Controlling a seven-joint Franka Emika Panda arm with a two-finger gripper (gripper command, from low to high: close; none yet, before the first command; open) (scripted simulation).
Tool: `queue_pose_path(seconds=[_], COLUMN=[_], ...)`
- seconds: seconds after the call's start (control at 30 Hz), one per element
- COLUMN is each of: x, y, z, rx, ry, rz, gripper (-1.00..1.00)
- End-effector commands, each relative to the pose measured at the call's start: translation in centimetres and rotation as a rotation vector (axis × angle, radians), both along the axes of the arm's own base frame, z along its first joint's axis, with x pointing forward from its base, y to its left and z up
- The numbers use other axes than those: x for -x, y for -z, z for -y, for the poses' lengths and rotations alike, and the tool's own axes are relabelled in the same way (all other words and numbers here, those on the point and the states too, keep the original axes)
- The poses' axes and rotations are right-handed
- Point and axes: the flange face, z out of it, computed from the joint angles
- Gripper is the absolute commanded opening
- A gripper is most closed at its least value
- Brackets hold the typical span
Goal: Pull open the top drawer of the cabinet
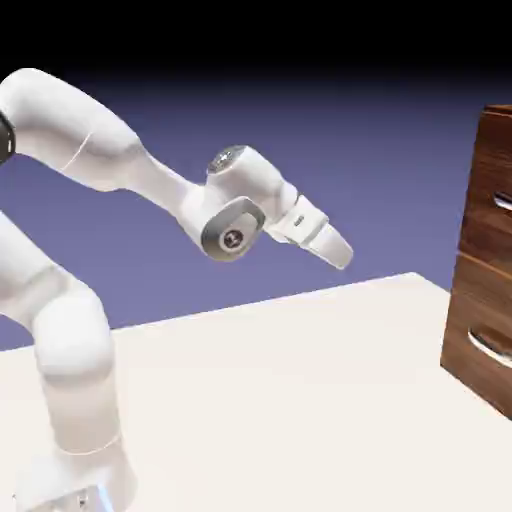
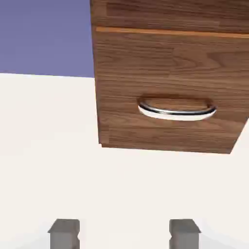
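Well apart from the cabinet (image 1: 480,290), the claw (image 2: 124,234) stands with its fingers spread and nothing between them, the step judged as approach; the next move requires lowering it toward the lower drawer's handle (image 1: 504,201), at the exterior view's right.

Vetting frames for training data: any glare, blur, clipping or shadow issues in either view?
Exterior view: white arm and pale tabletop nearly blown out, little surface detail, backdrop fading to black at top; hand view: bright highlight along the lower drawer's handle, wood grain readable, tabletop washed out.
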Motion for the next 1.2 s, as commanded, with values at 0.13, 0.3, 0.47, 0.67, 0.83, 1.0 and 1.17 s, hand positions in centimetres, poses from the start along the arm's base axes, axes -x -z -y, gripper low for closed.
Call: queue_pose_path(seconds=[0.13,0.3,0.47,0.67,0.83,1.0,1.17], x=[-3.0,-5.6,-7.9,-10.2,-11.9,-13.5,-15.2], y=[1.4,3.6,6.1,9.1,11.2,12.5,12.9], z=[-2.4,-4.6,-6.7,-8.7,-10.0,-10.8,-11.1], rx=[0.357,0.679,0.967,1.279,1.527,1.784,2.068], ry=[-0.295,-0.61,-0.938,-1.335,-1.649,-1.923,-2.136], rz=[-0.061,-0.128,-0.18,-0.201,-0.172,-0.102,-0.006], gripper=[0.0,0.0,0.0,0.0,0.0,0.0,0.0])
